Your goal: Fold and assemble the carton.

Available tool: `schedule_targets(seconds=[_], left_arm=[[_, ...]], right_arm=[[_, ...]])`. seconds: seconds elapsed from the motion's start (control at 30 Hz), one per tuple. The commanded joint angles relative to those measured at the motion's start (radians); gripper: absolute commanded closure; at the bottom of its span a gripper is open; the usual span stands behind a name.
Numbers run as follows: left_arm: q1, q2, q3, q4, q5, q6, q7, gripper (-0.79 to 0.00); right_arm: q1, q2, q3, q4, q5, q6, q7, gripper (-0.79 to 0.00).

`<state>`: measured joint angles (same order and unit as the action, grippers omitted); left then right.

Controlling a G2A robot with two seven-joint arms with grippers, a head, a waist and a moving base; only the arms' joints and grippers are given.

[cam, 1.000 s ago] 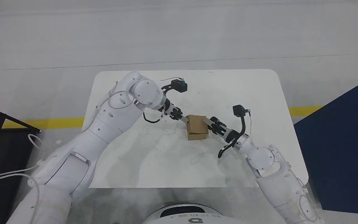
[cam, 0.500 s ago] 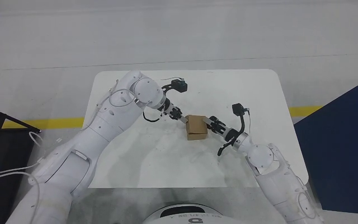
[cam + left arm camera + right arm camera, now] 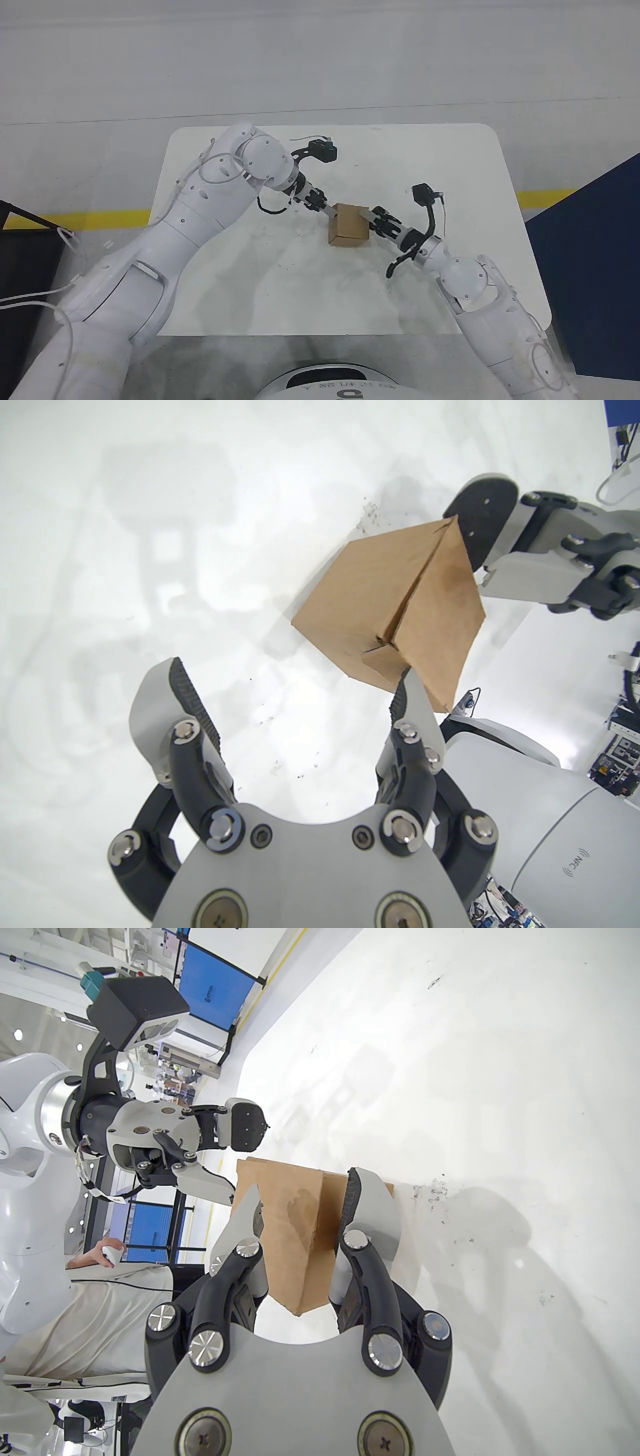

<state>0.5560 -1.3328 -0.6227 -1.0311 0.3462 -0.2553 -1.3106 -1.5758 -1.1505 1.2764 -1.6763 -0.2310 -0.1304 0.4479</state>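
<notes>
Currently, in the top view, the white table (image 3: 450, 170) carries one brown carton (image 3: 349, 225) at about its centre. The carton is partly folded: a slanting seam runs across the face turned to the left wrist view, and one flap stands proud of it. The right gripper (image 3: 302, 1203) sits at the carton's 3 o'clock and is part open, with the carton's edge between its two fingers. The left gripper (image 3: 290, 695) sits at the carton's 10 o'clock with its jaws spread wide and nothing between them. One left fingertip (image 3: 406, 680) touches the flap's lower edge, while the other hangs over bare table, well apart from the cardboard.
</notes>
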Motion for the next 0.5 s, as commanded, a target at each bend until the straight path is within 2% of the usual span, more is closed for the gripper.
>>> schedule_targets(seconds=[0.0, 0.3, 0.47], left_arm=[[-0.002, -0.002, 0.002, 0.005, 0.0, -0.003, -0.001, -0.785], [-0.001, -0.002, -0.003, 0.012, 0.0, -0.023, 0.013, -0.785], [0.012, 0.011, -0.028, 0.013, 0.006, -0.044, 0.03, -0.785]], right_arm=[[-0.001, 0.0, 0.005, -0.001, 0.013, 0.003, -0.003, -0.348], [-0.009, 0.003, 0.051, 0.013, 0.097, 0.01, 0.004, -0.354], [-0.024, 0.005, 0.08, 0.014, 0.122, 0.007, -0.006, -0.36]])
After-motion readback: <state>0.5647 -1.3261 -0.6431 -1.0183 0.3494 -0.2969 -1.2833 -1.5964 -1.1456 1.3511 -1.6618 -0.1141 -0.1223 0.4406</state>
